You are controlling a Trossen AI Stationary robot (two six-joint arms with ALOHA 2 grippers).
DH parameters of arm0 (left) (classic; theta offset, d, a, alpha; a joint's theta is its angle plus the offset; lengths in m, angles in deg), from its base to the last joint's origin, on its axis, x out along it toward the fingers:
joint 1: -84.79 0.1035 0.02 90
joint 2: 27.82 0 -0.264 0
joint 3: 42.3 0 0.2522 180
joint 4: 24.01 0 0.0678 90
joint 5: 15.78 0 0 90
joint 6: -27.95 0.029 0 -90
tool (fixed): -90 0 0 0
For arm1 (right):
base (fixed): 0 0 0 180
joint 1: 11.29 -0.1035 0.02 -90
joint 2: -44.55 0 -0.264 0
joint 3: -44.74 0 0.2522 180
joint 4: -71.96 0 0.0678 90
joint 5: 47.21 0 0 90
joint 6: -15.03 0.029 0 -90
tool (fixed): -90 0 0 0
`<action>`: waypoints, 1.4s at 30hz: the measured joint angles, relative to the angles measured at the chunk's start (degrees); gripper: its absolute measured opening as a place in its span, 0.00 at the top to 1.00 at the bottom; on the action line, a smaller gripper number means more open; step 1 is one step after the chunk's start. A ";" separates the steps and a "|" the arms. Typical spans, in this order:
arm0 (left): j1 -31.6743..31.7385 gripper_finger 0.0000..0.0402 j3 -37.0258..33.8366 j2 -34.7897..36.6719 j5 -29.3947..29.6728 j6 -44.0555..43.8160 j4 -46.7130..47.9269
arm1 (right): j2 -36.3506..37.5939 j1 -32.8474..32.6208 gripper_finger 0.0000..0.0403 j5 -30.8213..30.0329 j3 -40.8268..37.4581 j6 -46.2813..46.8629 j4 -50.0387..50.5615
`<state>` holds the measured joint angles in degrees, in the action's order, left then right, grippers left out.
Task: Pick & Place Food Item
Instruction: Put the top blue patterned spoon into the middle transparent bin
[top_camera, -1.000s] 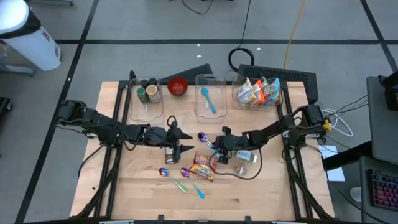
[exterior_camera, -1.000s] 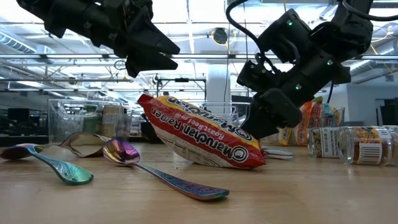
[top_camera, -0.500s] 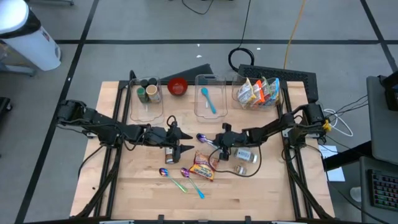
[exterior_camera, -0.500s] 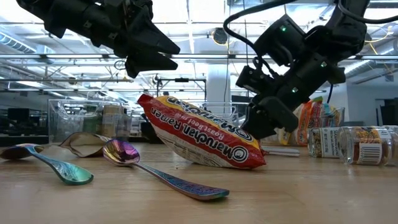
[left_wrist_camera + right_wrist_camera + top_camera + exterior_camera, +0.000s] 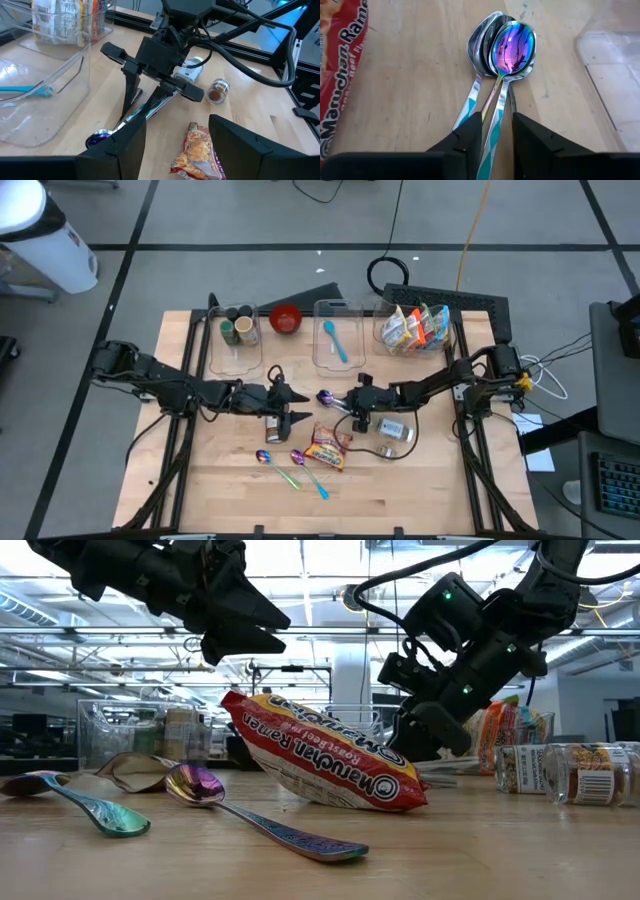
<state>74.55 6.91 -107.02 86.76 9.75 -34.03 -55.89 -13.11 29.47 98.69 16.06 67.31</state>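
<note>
The food item, a red ramen packet (image 5: pixel 328 448), lies flat on the table near its middle; no gripper touches it. Just beyond it my right gripper (image 5: pixel 497 137) points down at a slant, open narrowly around the handle of an iridescent spoon (image 5: pixel 512 42). That spoon's bowl rests on a silver spoon (image 5: pixel 479 45) underneath. My left gripper (image 5: pixel 177 150) hovers open above the table to the left of the spoon (image 5: pixel 324 396), with nothing between its fingers. My right gripper has the iridescent spoon's handle (image 5: pixel 494 125) between its two fingers, which lie along it, slanting down from the table's right. The handle lies against one finger (image 5: pixel 472 135); a thin gap shows at the other. The bowl end stays down on the silver spoon.
Two more iridescent spoons (image 5: pixel 265 458) (image 5: pixel 305 465) lie left of the packet and two spice jars (image 5: pixel 393 430) (image 5: pixel 385 452) right of it. A small jar (image 5: pixel 271 424) sits under my left gripper. Clear bins (image 5: pixel 335 340) and a red bowl (image 5: pixel 286 318) line the far edge.
My right gripper has swung a little toward the table's far edge and rolled slightly, staying over the spoon's handle. The ramen packet and my left gripper have kept still.
</note>
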 joint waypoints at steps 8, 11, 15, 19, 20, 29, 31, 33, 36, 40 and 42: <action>0.02 0.44 0.00 0.00 0.02 0.11 0.49 | 0.00 0.13 0.80 -0.12 0.00 -0.45 1.39; 0.02 0.44 0.00 0.00 0.02 0.13 0.51 | 0.00 0.14 0.84 -0.11 0.00 -0.67 2.67; 0.02 0.44 0.00 0.00 0.02 0.07 1.38 | -0.02 0.14 0.92 -0.19 0.00 -0.71 3.74; 0.02 0.44 -0.02 0.00 0.02 0.07 1.48 | -0.04 0.14 0.98 -0.39 0.00 -0.69 2.55; 0.02 0.44 -0.02 0.00 0.02 0.04 1.50 | -0.04 0.14 0.98 -0.45 0.09 -0.69 2.27; 0.02 0.44 -0.02 0.00 0.02 -1.06 1.58 | 2.59 0.10 0.99 -1.40 2.23 -5.01 4.24; -0.02 0.44 -0.02 0.00 0.02 -1.30 1.65 | 4.86 0.14 0.99 -1.61 2.19 -6.25 6.01; -0.02 0.44 -0.02 0.00 0.02 -1.28 1.65 | 7.04 0.32 1.00 -2.65 2.32 -6.31 5.97; -0.02 0.44 -0.02 0.00 0.02 -0.95 1.49 | 10.28 0.34 1.00 -3.25 2.27 -6.70 8.29; -0.02 0.44 -0.02 0.02 0.02 0.11 0.83 | 14.06 0.34 1.00 -3.24 2.36 -6.90 8.41; 0.00 0.44 -0.02 0.02 0.14 0.11 0.82 | 15.27 0.34 0.99 -3.35 2.41 -6.92 8.01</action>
<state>74.55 6.88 -107.00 86.90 9.86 -33.21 -40.62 -12.77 26.12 101.10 9.14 75.32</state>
